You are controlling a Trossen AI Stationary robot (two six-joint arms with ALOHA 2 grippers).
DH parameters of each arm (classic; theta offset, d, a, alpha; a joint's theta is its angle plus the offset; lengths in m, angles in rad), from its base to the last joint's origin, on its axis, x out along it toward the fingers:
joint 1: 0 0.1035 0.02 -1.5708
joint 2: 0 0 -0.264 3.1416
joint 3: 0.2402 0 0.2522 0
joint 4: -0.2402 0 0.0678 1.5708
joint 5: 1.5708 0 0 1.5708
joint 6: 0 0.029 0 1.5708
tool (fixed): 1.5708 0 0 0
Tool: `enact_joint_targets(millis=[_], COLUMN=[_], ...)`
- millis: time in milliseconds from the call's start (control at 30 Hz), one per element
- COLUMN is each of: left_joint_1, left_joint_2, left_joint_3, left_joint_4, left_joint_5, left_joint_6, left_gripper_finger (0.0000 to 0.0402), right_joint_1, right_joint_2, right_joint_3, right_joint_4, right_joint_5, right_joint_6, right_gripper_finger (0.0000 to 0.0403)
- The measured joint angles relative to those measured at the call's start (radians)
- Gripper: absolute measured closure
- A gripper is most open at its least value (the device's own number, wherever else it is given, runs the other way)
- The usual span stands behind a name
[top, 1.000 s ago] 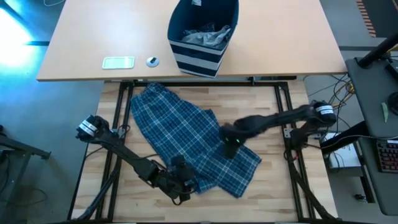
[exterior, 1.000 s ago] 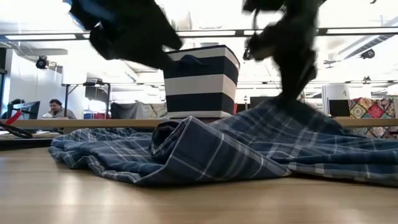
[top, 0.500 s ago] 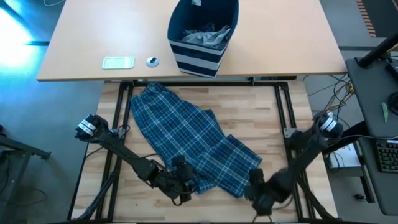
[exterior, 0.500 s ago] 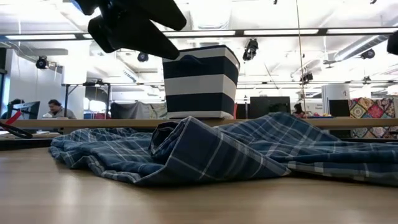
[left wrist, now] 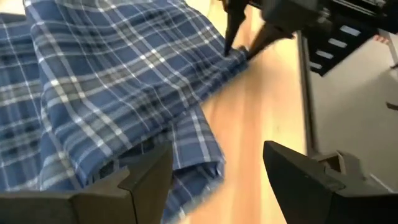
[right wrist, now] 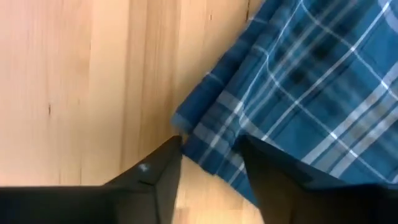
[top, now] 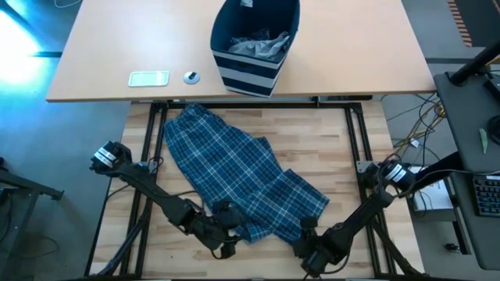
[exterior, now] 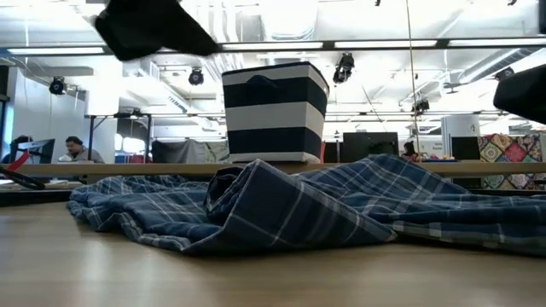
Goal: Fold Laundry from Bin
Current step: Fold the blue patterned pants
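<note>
High view: plaid trousers lie spread on the wooden work table, long axis running from upper left of the frame down to lower right. Bin sits on the desk at top centre, grey laundry inside. Left gripper is at the bottom hem, lower centre-left; right gripper is at the lower-right hem corner. Both are on the same near edge of the cloth, right arm nearer the far corner.

Low view: trousers are bunched in a low ridge across mid-frame, bin behind them. The grippers show only as dark shapes at upper left and right edge; they say nothing about the jaws.

Left wrist view: left gripper has jaws wide, nothing between them, with the hem corner of the trousers just ahead. The right arm's gripper shows at top, tips at the cloth edge.

Right wrist view: right gripper has jaws part open, not clamped, with the hem corner of the trousers lying right in the gap, cloth extending to upper right of the frame. My read: close here and the corner is pinched.
</note>
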Motion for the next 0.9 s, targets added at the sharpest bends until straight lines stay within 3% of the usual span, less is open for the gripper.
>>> enact_joint_targets(millis=[167, 233, 433, 633, 900], left_joint_1=[-0.05, -0.055, -0.046, -0.02, 0.044], left_joint_2=[-0.071, -0.087, -0.04, 0.096, 0.27], left_joint_3=[0.0, 0.0, 0.057, 0.255, 0.459], left_joint_4=[-0.106, -0.134, -0.097, -0.104, -0.193], left_joint_5=[-0.019, -0.026, -0.055, -0.115, -0.111], left_joint_6=[-0.013, -0.009, 0.082, 0.278, 0.47], left_gripper_finger=[0.0167, 0.0167, 0.0166, 0.0166, 0.0166], right_joint_1=[-0.037, -0.05, -0.095, -0.168, -0.245], right_joint_2=[-0.001, -0.012, -0.117, -0.175, -0.193], right_joint_3=[-0.002, 0.025, 0.174, 0.252, 0.27], right_joint_4=[0.011, -0.002, -0.067, -0.116, -0.143], right_joint_5=[0.019, 0.009, -0.124, -0.158, -0.305], right_joint_6=[0.027, 0.026, -0.009, -0.063, -0.087], right_gripper_finger=[0.036, 0.0383, 0.0393, 0.0393, 0.0393])
